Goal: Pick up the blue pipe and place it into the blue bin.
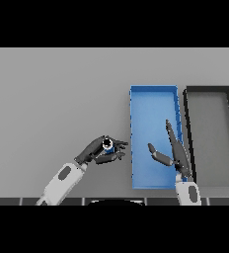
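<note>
A short blue pipe [107, 145] with a pale round end sits in my left hand [95, 151], whose fingers and thumb are curled round it, just left of the blue bin [153, 96]. The bin is a long rectangular tray running away from me at centre right. My right hand [177, 154] hangs over the bin's near right part with straight fingers pointing away and the thumb spread left, holding nothing.
A black bin [209, 89] of the same shape stands directly right of the blue bin, their long walls side by side. The grey table [57, 99] stretches out to the left and far side.
</note>
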`<state>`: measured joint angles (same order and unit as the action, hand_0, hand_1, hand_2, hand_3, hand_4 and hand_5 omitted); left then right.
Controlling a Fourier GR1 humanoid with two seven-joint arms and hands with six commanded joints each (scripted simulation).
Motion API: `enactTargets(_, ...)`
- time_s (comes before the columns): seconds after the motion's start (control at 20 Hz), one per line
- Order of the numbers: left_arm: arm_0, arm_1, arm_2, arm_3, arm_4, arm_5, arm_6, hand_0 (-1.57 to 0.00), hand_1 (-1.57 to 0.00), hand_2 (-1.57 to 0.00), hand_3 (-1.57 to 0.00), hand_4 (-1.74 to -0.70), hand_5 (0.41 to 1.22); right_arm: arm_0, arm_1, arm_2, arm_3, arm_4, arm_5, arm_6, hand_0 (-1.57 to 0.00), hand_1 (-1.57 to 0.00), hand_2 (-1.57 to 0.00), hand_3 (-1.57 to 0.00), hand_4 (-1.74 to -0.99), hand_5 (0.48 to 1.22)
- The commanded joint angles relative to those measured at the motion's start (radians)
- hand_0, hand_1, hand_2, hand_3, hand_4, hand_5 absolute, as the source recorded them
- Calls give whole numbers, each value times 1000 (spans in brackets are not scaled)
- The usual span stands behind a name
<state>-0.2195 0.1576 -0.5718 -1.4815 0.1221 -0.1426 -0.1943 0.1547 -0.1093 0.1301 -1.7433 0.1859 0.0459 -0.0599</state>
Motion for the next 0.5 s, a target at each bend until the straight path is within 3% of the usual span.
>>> enactTargets(0.0, -15, -14, -4, -20, 4, 7, 26, -1533, -1540, -1542, -1461, -1728, 1208, -4, -7, -8, 0, -3, 0, 7, 1, 1, 1, 1, -1172, 603)
enactTargets(0.3, -47, 4, -14, -101, 12, 1, 127, -1561, -1563, -1563, -1493, -1738, 1218, -11, -9, -15, 5, 5, -13, -2, 1, 1, 1, 1, -1136, 604)
enactTargets(0.35, -40, 4, -22, -95, 5, 1, 129, -1563, -1564, -1565, -1495, -1738, 1218, 1, -14, -17, -3, 3, -11, -25, 1, 1, 1, 1, -1133, 606)
enactTargets(0.45, -45, -7, -30, -99, -6, 8, 144, -1566, -1567, -1567, -1496, -1739, 1219, 11, -8, -19, -9, 3, -20, -10, 1, 1, 1, 1, -1127, 605)
